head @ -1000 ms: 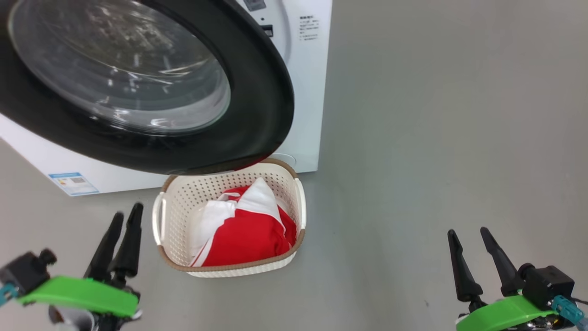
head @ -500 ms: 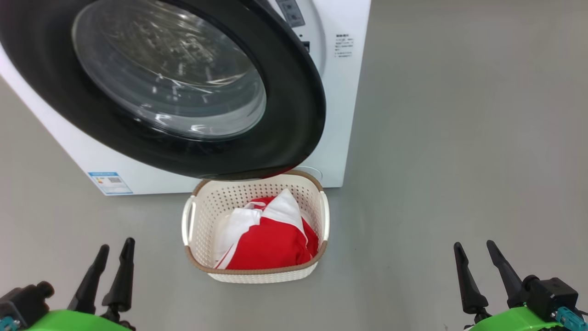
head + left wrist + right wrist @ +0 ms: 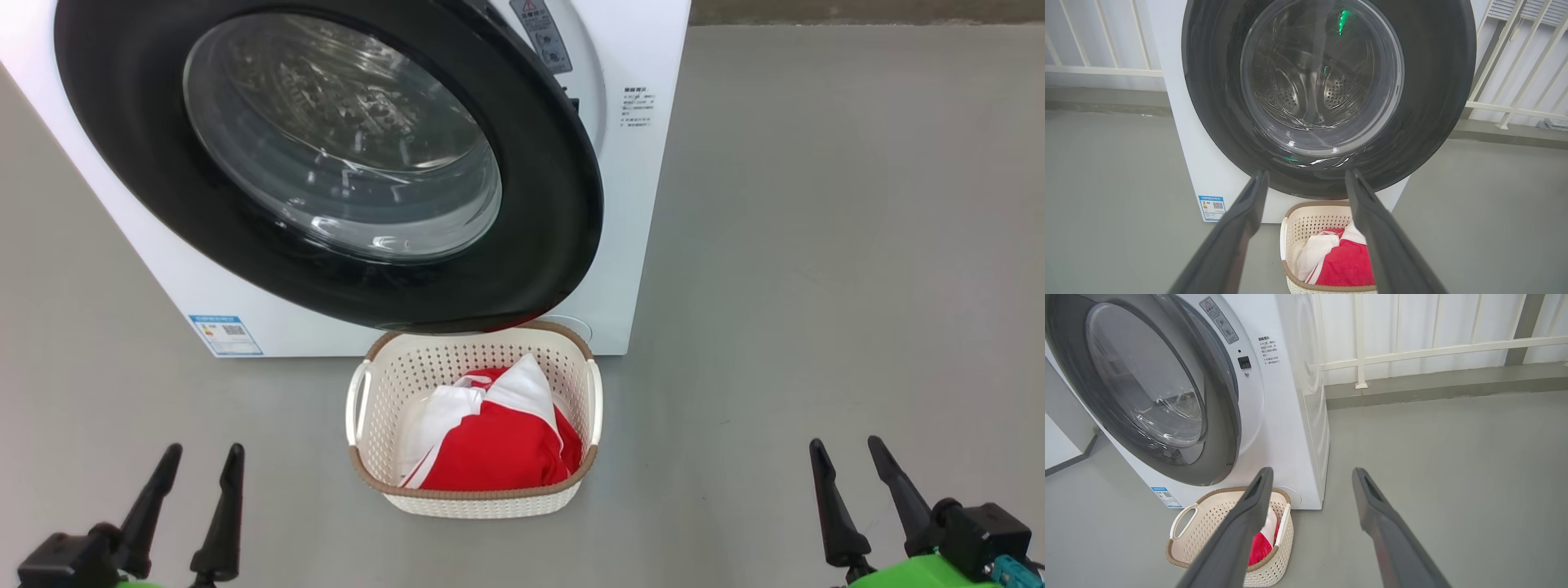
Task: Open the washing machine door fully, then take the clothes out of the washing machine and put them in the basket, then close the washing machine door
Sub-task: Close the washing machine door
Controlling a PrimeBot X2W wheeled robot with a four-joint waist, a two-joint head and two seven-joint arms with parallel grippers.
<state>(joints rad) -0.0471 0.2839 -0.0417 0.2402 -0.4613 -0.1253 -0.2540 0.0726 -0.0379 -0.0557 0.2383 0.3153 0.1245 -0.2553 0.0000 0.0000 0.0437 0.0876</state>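
The washing machine (image 3: 645,204) stands ahead with its black-rimmed door (image 3: 555,212) standing partly open; the steel drum shows through the door glass (image 3: 1327,81). The cream basket (image 3: 473,494) sits on the floor right below the door, holding the red and white clothes (image 3: 498,449). My left gripper (image 3: 204,453) is open at the lower left, well short of the basket. My right gripper (image 3: 845,443) is open at the lower right over bare floor. In the wrist views both the left gripper (image 3: 1307,173) and the right gripper (image 3: 1312,470) hold nothing.
A grey floor (image 3: 816,245) spreads to the right of the machine. A white railing (image 3: 1412,351) and a low kerb run behind it. A small blue label (image 3: 224,333) sits low on the machine's front.
The head camera has pulled back and tilted, so machine and basket sit lower and further right in view. My left gripper has turned and its fingers have stayed open.
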